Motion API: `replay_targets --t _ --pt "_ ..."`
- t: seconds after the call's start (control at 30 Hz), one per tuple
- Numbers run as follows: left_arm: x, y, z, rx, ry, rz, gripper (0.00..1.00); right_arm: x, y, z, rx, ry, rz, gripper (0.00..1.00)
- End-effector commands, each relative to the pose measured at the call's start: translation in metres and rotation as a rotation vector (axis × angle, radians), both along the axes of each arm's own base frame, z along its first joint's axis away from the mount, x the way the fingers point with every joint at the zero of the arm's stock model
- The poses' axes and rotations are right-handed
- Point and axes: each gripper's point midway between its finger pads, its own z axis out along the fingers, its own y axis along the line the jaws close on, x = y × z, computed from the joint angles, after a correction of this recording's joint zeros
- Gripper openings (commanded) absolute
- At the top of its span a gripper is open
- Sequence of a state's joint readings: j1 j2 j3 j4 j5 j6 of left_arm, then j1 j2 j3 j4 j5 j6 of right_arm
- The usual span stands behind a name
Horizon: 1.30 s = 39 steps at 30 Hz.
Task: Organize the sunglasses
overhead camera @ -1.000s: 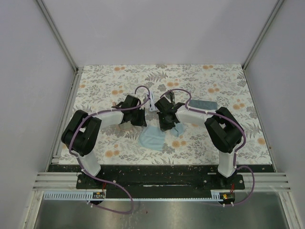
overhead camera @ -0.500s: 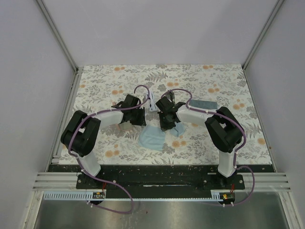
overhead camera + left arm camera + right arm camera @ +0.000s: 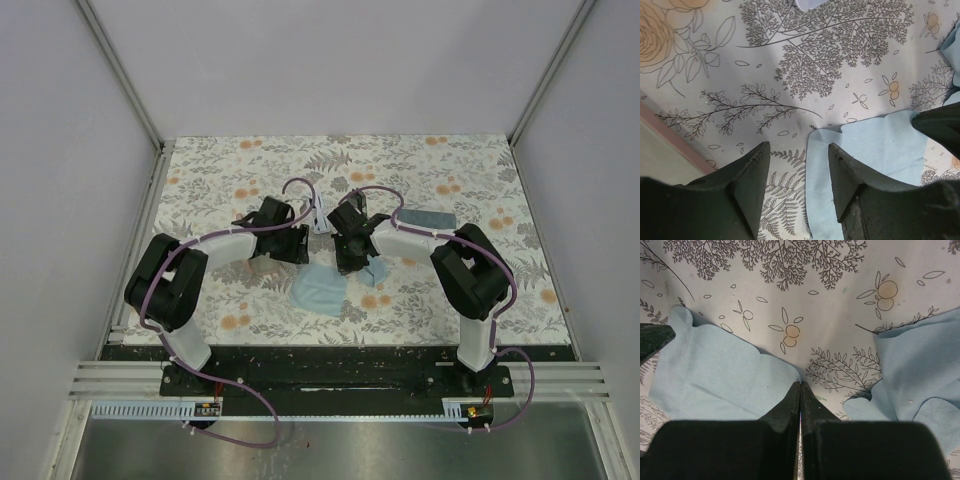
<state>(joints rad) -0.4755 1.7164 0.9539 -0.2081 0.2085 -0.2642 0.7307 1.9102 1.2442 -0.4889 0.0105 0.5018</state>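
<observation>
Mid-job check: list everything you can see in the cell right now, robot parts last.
table cover: one, white with grey and orange floral print, over the whole table
larger cloth: one, light blue, centre of the table
smaller cloth: one, light blue, just right of the larger one
case: one, grey-blue, right of centre, beyond the cloths
small item: one, white, between the two wrists, too small to identify
pink edge: one, pink, left border of the left wrist view, unidentified
sunglasses: none I can make out
left arm, right arm: two, black and white
left hand: open, over the larger cloth's edge
right hand: shut on the larger cloth's corner, between the cloths
</observation>
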Motion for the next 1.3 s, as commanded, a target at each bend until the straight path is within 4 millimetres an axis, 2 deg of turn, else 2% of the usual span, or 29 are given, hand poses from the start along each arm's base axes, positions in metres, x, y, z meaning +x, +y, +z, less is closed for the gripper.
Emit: replay_targets --t 0.0,0.07,0.3,0.5,0.7,0.87,0.93,1.07,1.27 --pt "-0.002 -0.009 0.003 0.012 -0.020 -0.077 0.54 0.002 -0.004 0.009 0.010 -0.015 -0.001 0.00" --pt "-0.003 -0.013 0.001 0.023 -0.012 -0.094 0.52 0.002 -0.003 0.010 0.013 -0.015 0.001 0.00" --pt "-0.007 -0.007 -0.019 0.142 0.020 -0.099 0.45 0.001 -0.003 0.011 0.017 -0.016 0.000 0.00" --pt "-0.008 0.013 -0.028 0.256 0.012 -0.049 0.40 0.001 -0.003 0.011 0.019 -0.015 -0.001 0.00" --pt "-0.015 0.017 -0.032 0.258 0.032 -0.041 0.34 0.000 -0.004 0.013 0.021 -0.016 -0.002 0.00" --pt "-0.022 0.013 -0.035 0.234 0.055 -0.055 0.26 0.000 -0.004 0.013 0.020 -0.017 -0.004 0.00" --pt "-0.025 0.008 -0.035 0.207 0.069 -0.065 0.27 0.000 -0.004 0.013 0.022 -0.015 -0.005 0.00" --pt "-0.029 0.003 -0.031 0.167 0.075 -0.075 0.37 0.000 -0.005 0.014 0.022 -0.017 -0.007 0.00" --pt "-0.032 0.006 -0.030 0.185 0.058 -0.076 0.37 -0.005 -0.002 0.015 0.041 -0.003 0.004 0.00"
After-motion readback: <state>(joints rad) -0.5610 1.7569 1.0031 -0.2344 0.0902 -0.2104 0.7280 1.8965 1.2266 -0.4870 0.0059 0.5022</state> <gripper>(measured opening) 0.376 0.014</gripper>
